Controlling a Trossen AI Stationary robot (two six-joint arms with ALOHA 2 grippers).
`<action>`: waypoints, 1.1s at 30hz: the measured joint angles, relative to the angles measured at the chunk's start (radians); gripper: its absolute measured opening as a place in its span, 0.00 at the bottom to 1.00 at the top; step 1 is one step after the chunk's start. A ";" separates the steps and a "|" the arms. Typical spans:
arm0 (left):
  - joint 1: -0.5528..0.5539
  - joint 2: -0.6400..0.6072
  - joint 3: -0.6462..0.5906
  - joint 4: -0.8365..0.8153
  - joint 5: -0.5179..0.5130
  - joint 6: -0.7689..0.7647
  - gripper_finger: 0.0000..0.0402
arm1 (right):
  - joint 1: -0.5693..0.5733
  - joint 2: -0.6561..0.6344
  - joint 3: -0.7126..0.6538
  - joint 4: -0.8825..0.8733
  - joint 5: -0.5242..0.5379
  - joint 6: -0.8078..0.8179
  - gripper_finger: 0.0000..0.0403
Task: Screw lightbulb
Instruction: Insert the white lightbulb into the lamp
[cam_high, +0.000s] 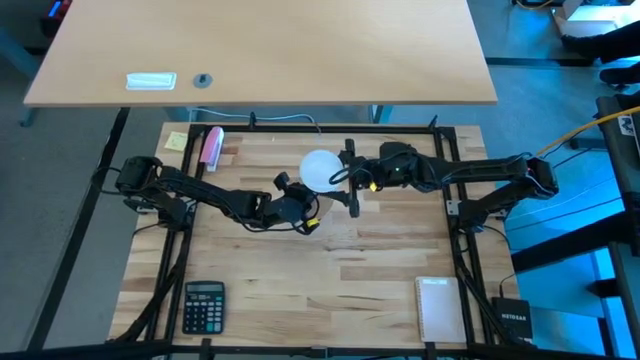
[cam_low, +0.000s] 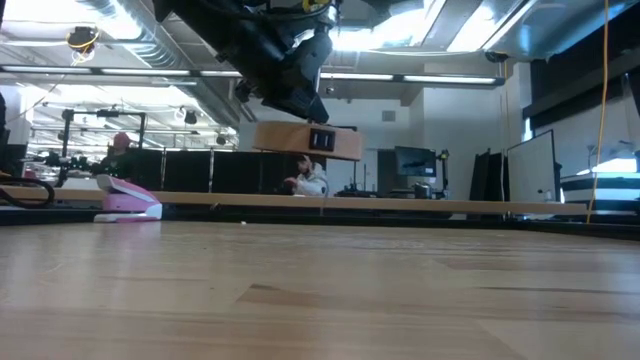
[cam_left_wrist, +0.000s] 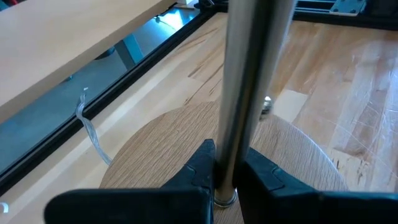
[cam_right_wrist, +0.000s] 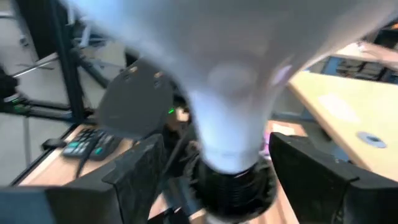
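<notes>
The white lightbulb (cam_high: 320, 170) sits with its neck in a black socket (cam_right_wrist: 233, 183); it fills the right wrist view (cam_right_wrist: 230, 81). My right gripper (cam_high: 350, 185) is open, one finger on either side of the bulb's neck (cam_right_wrist: 227, 174), with a gap showing on both sides. My left gripper (cam_high: 300, 212) is shut on a silvery metal rod (cam_left_wrist: 249, 74) that rises from a round wooden disc (cam_left_wrist: 161, 143). In the low view the disc (cam_low: 300, 140) hangs above the table under the arms. My left gripper pinches the metal rod near its foot (cam_left_wrist: 225, 177), just above the wooden disc, between its two fingers. The fingers lie across the rod. In the low view the disc shows clear of the table top.
A calculator (cam_high: 203, 305) lies at the near left and a white notepad (cam_high: 435, 308) at the near right. A pink object (cam_high: 212, 147) and a yellow note (cam_high: 177, 140) lie at the far left. Black frame rails (cam_high: 455, 180) border the table. A person (cam_low: 305, 178) sits in the room behind.
</notes>
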 joint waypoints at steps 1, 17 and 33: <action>0.000 0.000 0.000 0.000 0.002 0.000 0.07 | 0.000 -0.004 0.000 -0.012 -0.013 0.000 0.74; -0.002 0.002 -0.001 0.111 0.362 0.178 0.07 | 0.000 -0.122 0.001 -0.171 -0.143 -0.053 0.74; -0.003 0.003 -0.002 0.169 0.655 0.229 0.07 | 0.000 -0.048 0.002 -0.009 -0.409 -0.049 0.74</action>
